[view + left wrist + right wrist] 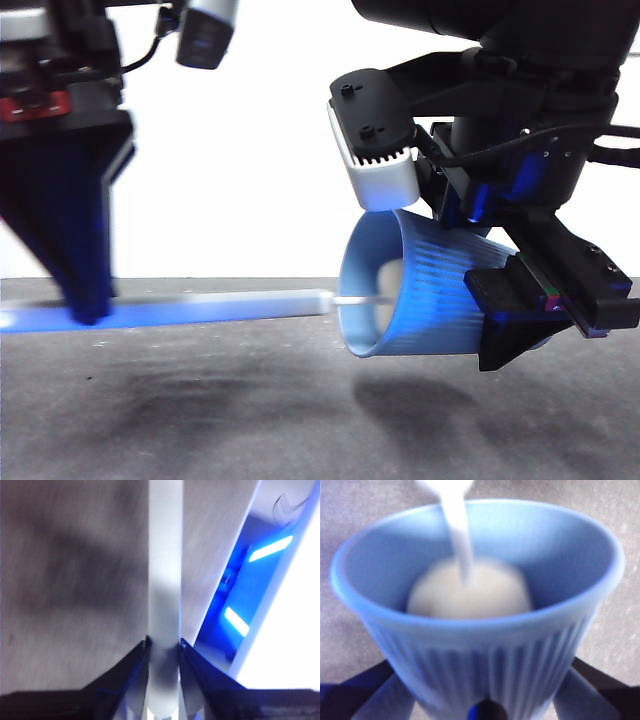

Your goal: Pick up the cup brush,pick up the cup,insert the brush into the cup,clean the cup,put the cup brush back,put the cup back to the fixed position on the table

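The blue ribbed cup [425, 295] hangs on its side above the table [300, 420], its mouth facing left, with my right gripper [520, 310] shut on its base end. In the right wrist view the cup [485, 650] fills the frame and the cream sponge head [470, 590] sits inside it. The cup brush handle [220, 303] runs level from the left into the cup's mouth. My left gripper [85, 295] is shut on the handle's far end; the left wrist view shows the pale handle [164, 580] clamped between its jaws.
A white wall stands behind the table. A blue-lit strip [240, 595] shows beside the table's edge in the left wrist view. Dark arm housings fill the upper corners of the front view.
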{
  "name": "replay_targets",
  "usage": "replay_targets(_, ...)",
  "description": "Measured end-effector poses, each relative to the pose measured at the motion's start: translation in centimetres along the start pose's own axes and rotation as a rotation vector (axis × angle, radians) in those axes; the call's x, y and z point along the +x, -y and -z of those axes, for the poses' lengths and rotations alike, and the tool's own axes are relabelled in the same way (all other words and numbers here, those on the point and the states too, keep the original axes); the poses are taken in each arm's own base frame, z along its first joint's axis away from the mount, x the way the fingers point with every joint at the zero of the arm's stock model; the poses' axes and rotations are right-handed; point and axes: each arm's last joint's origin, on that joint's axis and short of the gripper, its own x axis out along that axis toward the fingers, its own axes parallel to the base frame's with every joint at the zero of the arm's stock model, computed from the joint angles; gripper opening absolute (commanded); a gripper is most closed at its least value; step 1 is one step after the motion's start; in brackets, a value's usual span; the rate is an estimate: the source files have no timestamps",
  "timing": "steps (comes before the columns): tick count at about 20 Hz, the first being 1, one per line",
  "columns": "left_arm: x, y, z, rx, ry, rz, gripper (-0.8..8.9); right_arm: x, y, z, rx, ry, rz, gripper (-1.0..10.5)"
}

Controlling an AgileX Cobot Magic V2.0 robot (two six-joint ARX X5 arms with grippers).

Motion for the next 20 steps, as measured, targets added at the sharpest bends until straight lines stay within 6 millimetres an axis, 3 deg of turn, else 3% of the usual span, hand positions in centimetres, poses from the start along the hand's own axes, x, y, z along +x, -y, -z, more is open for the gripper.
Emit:
replay_targets(13, -2.9, -4.2, 4.2, -0.24, -0.048, -0.109, -0.08, 0.9, 1.6, 2.2, 0.255, -0.084, 0.024, -0.1)
replay_targets(16, -3.0, -5.0, 4.5, -0.327, -0.023, -0.121, -0.09, -0.1, 2.8, 3.5, 0.434, -0.051, 0.079, -0.1)
replay_targets(20, -3.3, -6.8, 3.6, -0.559, 0.186, -0.131, -0.09, -3.1, 4.3, 5.4, 0.734, 0.087, 0.15, -0.1)
